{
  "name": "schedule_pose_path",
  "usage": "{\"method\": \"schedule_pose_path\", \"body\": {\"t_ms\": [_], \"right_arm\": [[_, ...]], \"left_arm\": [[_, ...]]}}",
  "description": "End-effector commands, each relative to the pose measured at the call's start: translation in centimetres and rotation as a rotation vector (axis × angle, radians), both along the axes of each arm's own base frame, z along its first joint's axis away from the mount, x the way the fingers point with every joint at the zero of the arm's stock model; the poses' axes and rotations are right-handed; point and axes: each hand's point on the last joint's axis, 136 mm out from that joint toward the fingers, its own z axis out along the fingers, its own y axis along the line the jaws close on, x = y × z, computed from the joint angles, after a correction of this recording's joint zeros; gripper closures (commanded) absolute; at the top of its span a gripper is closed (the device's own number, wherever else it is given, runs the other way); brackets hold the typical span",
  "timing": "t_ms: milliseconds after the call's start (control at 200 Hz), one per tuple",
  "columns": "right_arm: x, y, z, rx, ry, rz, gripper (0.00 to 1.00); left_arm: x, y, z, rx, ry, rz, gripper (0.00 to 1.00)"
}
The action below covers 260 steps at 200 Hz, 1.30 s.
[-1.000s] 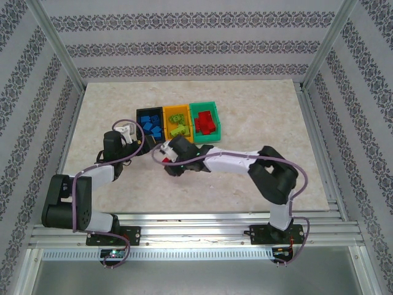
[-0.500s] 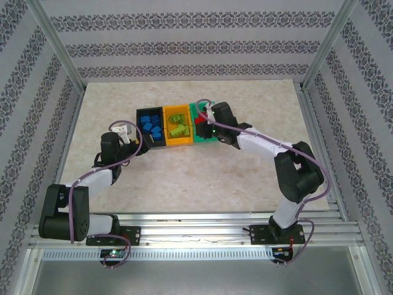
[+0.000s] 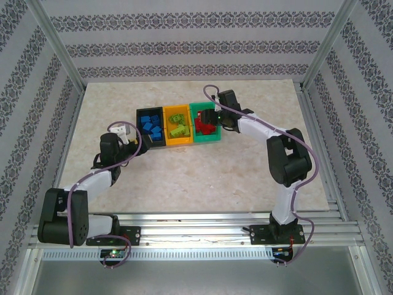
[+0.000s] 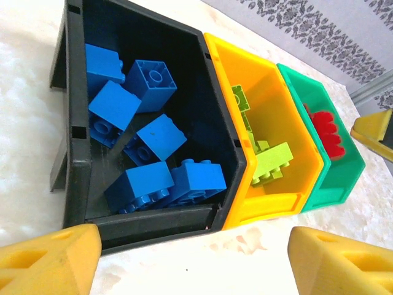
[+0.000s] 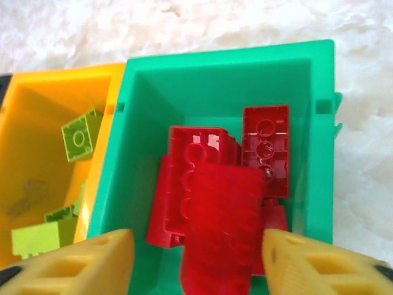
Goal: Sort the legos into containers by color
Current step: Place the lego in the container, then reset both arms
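In the top view, the black bin (image 3: 153, 145), orange bin (image 3: 179, 142) and green bin (image 3: 207, 140) are seen joined in a row, holding blue bricks (image 3: 151, 125), lime bricks (image 3: 178, 126) and red bricks (image 3: 201, 127). The left gripper (image 3: 128, 134) is held just beside the black bin, the right gripper (image 3: 210, 120) over the green bin. From the left wrist, the pads (image 4: 49, 261) are seen spread, with nothing between them. From the right wrist, the jaws are parted around a blurred red brick (image 5: 221, 227) above the other red bricks. A gap shows at its left, so it is judged let go. The drop is judged in hand, late in the task. Next, the right gripper should be lifted clear of the green bin and the table checked for strays.
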Motion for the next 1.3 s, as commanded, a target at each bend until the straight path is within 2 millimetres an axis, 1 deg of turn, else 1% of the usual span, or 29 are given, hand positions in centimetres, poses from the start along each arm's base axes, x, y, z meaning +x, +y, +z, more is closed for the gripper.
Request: {"method": "schedule_pose_path", "body": {"t_ms": [0, 120, 260, 290, 330, 400, 440, 540, 570, 585, 625, 700, 724, 744, 764, 794, 849, 919, 974, 989, 1079, 1184, 1219, 1244, 1269, 1294], "right_arm": [[-0.3, 0.0, 0.9, 0.006, -0.011, 0.010, 0.39], [-1.4, -0.4, 2.0, -0.001, -0.042, 0.026, 0.36], [-3.3, -1.4, 3.8, -0.019, -0.099, 0.050, 0.34], [-3.9, -1.7, 4.0, -0.026, -0.109, 0.060, 0.34], [-4.6, -2.1, 4.4, -0.039, -0.130, 0.071, 0.33], [-5.7, -3.3, 5.3, -0.072, -0.168, 0.074, 0.32], [-6.4, -3.9, 5.8, -0.092, -0.190, 0.080, 0.32], [-7.6, -6.2, 6.7, -0.132, -0.238, 0.054, 0.31], [-7.9, -7.0, 6.9, -0.130, -0.246, 0.036, 0.31], [-8.0, -7.3, 7.2, -0.125, -0.253, 0.030, 0.31], [-8.5, -8.3, 7.6, -0.107, -0.264, 0.007, 0.30], [-9.1, -10.1, 8.4, -0.077, -0.300, -0.058, 0.29], [-9.2, -10.6, 8.5, -0.072, -0.319, -0.066, 0.28], [-9.3, -11.1, 8.7, -0.071, -0.342, -0.080, 0.24], [-9.4, -11.6, 8.9, -0.073, -0.362, -0.095, 0.22], [-9.6, -12.6, 8.7, -0.091, -0.382, -0.132, 0.19], [-9.6, -14.5, 9.1, -0.120, -0.445, -0.208, 0.12], [-9.9, -17.1, 9.0, -0.157, -0.509, -0.320, 0.02], [-10.2, -19.4, 9.0, -0.191, -0.561, -0.416, 0.02], [-10.4, -20.0, 8.6, -0.206, -0.563, -0.442, 0.02], [-10.8, -23.2, 7.8, -0.267, -0.623, -0.566, 0.02], [-10.7, -25.6, 6.2, -0.319, -0.615, -0.651, 0.02], [-10.5, -26.1, 5.4, -0.332, -0.596, -0.662, 0.02], [-10.3, -26.4, 5.3, -0.331, -0.594, -0.682, 0.02], [-10.0, -26.8, 5.3, -0.332, -0.579, -0.696, 0.02], [-10.0, -26.9, 4.8, -0.341, -0.541, -0.690, 0.02]], "left_arm": [[-0.5, 1.3, -0.5, 0.048, 0.012, 0.048, 0.18], [-0.8, 2.1, -0.3, 0.064, 0.007, 0.080, 0.18], [-1.1, 3.3, 0.2, 0.097, 0.002, 0.128, 0.17], [-1.2, 3.6, 0.4, 0.106, 0.001, 0.143, 0.13], [-1.4, 4.1, 0.6, 0.121, -0.005, 0.164, 0.11], [-1.7, 5.2, 1.0, 0.154, -0.016, 0.211, 0.07], [-1.8, 5.8, 1.3, 0.171, -0.023, 0.240, 0.07], [-2.1, 7.4, 2.0, 0.225, -0.050, 0.305, 0.07], [-2.2, 7.9, 2.1, 0.243, -0.056, 0.327, 0.07], [-2.3, 8.1, 2.1, 0.256, -0.057, 0.335, 0.04], [-2.6, 8.8, 1.9, 0.285, -0.061, 0.367, 0.00], [-3.1, 10.3, 1.9, 0.303, -0.060, 0.444, 0.00], [-3.2, 10.5, 2.0, 0.308, -0.069, 0.449, 0.00], [-3.2, 10.5, 2.1, 0.315, -0.077, 0.449, 0.00], [-3.2, 10.5, 2.3, 0.319, -0.093, 0.449, 0.00], [-3.2, 10.6, 2.4, 0.329, -0.107, 0.450, 0.00], [-3.2, 10.8, 2.7, 0.345, -0.134, 0.460, 0.00], [-3.3, 11.8, 2.8, 0.373, -0.153, 0.512, 0.00], [-3.4, 12.6, 2.6, 0.404, -0.166, 0.553, 0.00], [-3.3, 12.7, 2.7, 0.412, -0.179, 0.557, 0.00], [-3.0, 13.1, 3.1, 0.470, -0.238, 0.569, 0.00], [-2.4, 13.5, 2.2, 0.519, -0.238, 0.573, 0.00], [-2.0, 13.6, 1.8, 0.533, -0.236, 0.569, 0.00], [-1.7, 13.5, 1.9, 0.532, -0.247, 0.566, 0.00], [-1.4, 13.6, 1.4, 0.523, -0.237, 0.570, 0.00], [-1.2, 13.5, 0.9, 0.512, -0.226, 0.568, 0.00]]}}
